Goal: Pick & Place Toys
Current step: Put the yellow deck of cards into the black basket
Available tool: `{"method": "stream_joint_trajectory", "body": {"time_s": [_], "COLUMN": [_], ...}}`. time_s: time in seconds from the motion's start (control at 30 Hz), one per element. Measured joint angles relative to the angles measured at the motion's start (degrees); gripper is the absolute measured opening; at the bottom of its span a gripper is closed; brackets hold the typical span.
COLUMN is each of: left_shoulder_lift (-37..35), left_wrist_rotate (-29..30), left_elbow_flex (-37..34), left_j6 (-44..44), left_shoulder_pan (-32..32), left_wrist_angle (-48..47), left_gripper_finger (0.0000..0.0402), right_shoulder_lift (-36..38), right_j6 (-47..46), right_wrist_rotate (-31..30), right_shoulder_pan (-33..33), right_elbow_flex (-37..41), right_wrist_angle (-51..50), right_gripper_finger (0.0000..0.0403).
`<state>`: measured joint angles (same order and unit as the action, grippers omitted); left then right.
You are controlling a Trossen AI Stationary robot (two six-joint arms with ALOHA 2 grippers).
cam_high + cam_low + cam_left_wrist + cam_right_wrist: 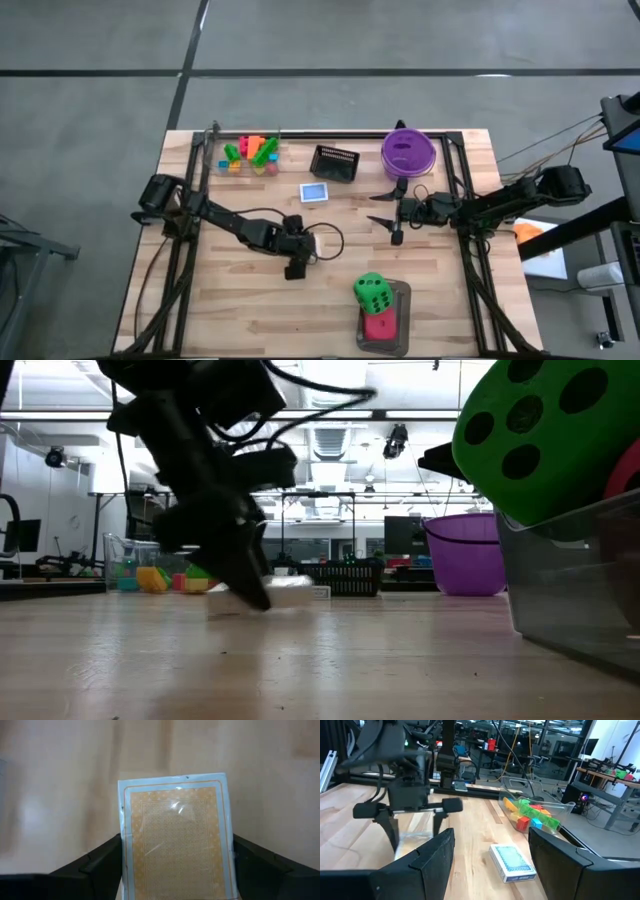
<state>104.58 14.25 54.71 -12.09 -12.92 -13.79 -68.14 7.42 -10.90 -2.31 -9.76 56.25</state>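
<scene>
The left gripper (297,268) sits low at mid-table, and an orange-backed picture card (176,842) stands between its fingers (102,865), apparently clamped, though contact is hard to confirm. The right gripper (390,211) hangs spread open near the purple bowl (407,152).

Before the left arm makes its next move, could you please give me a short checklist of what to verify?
1. Orange-backed flat picture card sits between the left claw fingers: ok.
2. Card lifted clear of the wooden table: cannot tell.
3. Right claw open and apart from the left, waiting beside the purple round plastic bowl: ok.
4. Blue flat card box lies apart from the left claw: ok.
5. Black mesh basket stands upright, with nothing on top of it: ok.
</scene>
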Motion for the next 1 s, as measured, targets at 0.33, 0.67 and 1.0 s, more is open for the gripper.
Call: {"method": "stream_joint_trajectory", "body": {"time_s": [0.33, 0.67, 1.0], "left_shoulder_lift": [-3.1, -4.6, -4.7], "left_wrist_rotate": [0.8, -7.1, -14.1], "left_elbow_flex": [-9.1, -17.6, -2.2], "left_j6": [7.8, 10.7, 20.9], "left_shoulder_pan": [-1.7, 8.6, 27.5], "left_wrist_angle": [33.2, 59.6, 28.6], "left_gripper_finger": [0.0297, 0.0297, 0.0297], "right_shoulder_lift": [0.0, -1.2, -1.2], "right_j6": [0.5, 1.1, -1.0], "right_wrist_rotate": [3.7, 13.4, 12.0], "right_shoulder_pan": [0.0, -0.2, -0.2], "right_elbow_flex": [0.1, 3.8, 5.6], "right_wrist_angle": [1.9, 19.1, 18.9], "right_gripper_finger": [0.0252, 0.0252, 0.0252]}}
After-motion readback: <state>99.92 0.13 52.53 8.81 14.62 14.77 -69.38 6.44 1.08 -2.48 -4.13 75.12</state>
